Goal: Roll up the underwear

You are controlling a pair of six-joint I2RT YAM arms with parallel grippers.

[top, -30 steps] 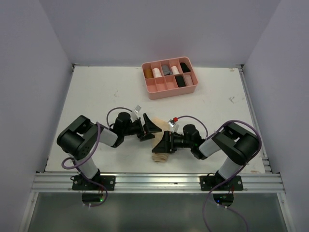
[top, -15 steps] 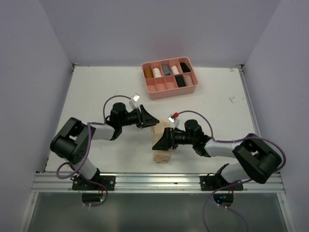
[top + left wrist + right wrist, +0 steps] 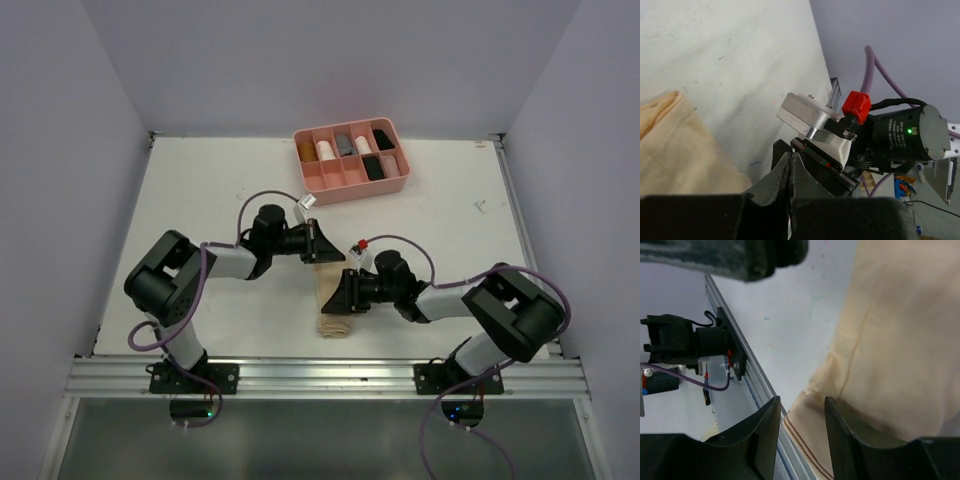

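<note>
A pale tan underwear (image 3: 328, 318) lies flat on the white table between my two grippers. It fills the right side of the right wrist view (image 3: 900, 340) and shows at the left of the left wrist view (image 3: 680, 150). My left gripper (image 3: 326, 248) sits at the cloth's far end with its fingertips pressed together (image 3: 791, 155); no cloth shows between them. My right gripper (image 3: 338, 298) is low over the cloth's left edge, jaws partly apart (image 3: 801, 402), with the hemmed corner under the gap. The black and pink underwear are in the tray at the back.
A rigid pink divided tray (image 3: 345, 190) with several rolled items stands at the back, right of centre. An aluminium rail (image 3: 320, 375) runs along the table's near edge, close to the cloth's near end. Grey walls close in both sides.
My left gripper has moved right, to the far end of the tan underwear, and has gone from open to shut. My right gripper's jaws have narrowed over the cloth's edge.
</note>
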